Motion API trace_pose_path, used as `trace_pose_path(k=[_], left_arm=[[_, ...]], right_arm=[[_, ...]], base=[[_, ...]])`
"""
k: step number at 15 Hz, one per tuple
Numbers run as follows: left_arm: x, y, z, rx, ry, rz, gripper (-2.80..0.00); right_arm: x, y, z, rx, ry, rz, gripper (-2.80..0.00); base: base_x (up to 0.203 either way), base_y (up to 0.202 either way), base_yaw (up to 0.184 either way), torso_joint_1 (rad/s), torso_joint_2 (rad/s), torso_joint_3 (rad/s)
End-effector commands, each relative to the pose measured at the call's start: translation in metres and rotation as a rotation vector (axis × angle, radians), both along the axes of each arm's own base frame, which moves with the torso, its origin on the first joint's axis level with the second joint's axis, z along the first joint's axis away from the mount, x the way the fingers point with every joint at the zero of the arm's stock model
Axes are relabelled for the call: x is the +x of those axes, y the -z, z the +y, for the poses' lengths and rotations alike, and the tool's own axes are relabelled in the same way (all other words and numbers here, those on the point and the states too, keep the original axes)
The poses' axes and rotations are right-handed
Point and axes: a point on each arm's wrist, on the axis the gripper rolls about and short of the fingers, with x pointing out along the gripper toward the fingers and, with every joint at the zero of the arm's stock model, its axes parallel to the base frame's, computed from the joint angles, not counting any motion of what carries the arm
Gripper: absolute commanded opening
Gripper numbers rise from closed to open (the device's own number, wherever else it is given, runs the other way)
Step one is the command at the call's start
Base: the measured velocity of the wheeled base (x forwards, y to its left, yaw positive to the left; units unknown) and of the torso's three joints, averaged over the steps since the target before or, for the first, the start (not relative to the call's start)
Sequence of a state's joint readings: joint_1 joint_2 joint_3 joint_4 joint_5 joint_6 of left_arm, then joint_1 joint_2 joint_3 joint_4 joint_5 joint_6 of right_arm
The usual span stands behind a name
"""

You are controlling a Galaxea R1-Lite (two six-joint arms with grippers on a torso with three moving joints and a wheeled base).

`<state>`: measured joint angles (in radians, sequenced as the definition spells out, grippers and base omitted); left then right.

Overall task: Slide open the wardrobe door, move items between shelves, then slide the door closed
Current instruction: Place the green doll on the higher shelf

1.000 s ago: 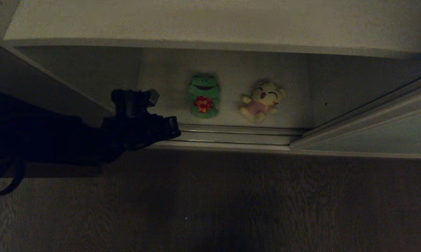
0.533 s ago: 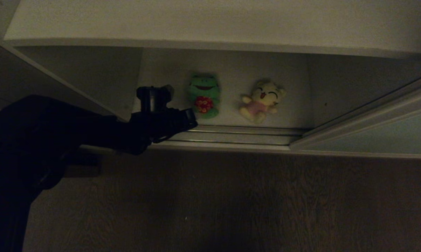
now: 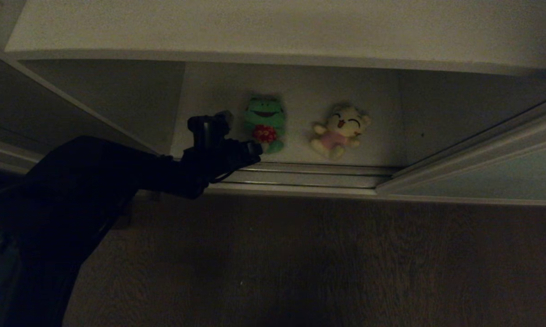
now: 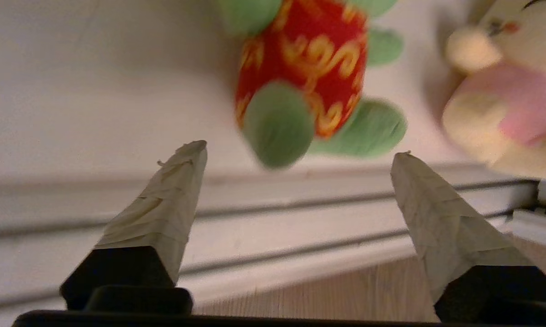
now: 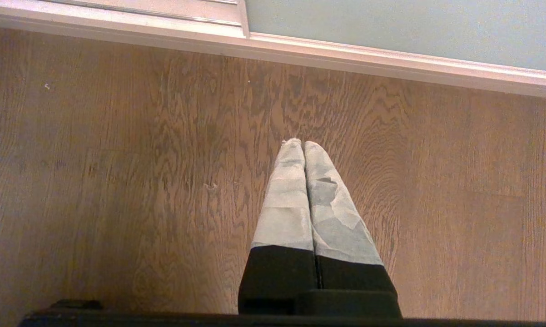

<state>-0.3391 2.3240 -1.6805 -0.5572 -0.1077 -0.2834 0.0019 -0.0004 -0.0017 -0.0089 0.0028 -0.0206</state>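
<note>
With its claw spread wide just short of the green frog (image 4: 300, 86), the left gripper (image 4: 300, 152) might, seemingly off-centre, nudge it toward the yellow toy (image 4: 504, 100).

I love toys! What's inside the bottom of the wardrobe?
A green frog and a yellow toy lie side by side on the white shelf. The open left gripper approaches the frog. The arm covers the left corner.

We see the head view dim and murky, the left arm (image 3: 96, 181) a black silhouette at eight o'clock. Both wrist views are bright and warm; the frog (image 4: 309, 86) at twelve o'clock is motion-blurred, the floor (image 5: 118, 181) sharp.
</note>
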Motion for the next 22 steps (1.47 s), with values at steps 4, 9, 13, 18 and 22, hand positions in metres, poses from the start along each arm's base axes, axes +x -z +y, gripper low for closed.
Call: trace_pose_path(k=[4,9,13,18,22], left_arm=[[0.021,0.019,-0.005,0.002,-0.001,-0.114,0.0],[0.031,0.035,-0.008,0.026,-0.004,-0.207,0.0],[0.037,0.038,-0.011,0.018,-0.003,-0.215,-2.8],[0.042,0.041,-0.012,0.014,-0.024,-0.239,-2.8],[0.037,0.025,-0.011,0.004,-0.035,-0.263,-2.8]], right_arm=[[0.0,0.0,0.0,-0.001,0.0,-0.001,-2.8],[0.0,0.0,0.0,-0.001,-0.001,-0.001,-2.8],[0.0,0.0,0.0,-0.001,-0.001,-0.001,-2.8],[0.0,0.0,0.0,-0.001,0.0,-0.001,-2.8],[0.0,0.0,0.0,-0.001,0.0,-0.001,-2.8]], base=[[0.0,0.0,0.0,0.0,0.0,0.0],[0.0,0.0,0.0,0.0,0.0,0.0],[0.0,0.0,0.0,0.0,0.0,0.0],[0.0,0.0,0.0,0.0,0.0,0.0],[0.0,0.0,0.0,0.0,0.0,0.0]])
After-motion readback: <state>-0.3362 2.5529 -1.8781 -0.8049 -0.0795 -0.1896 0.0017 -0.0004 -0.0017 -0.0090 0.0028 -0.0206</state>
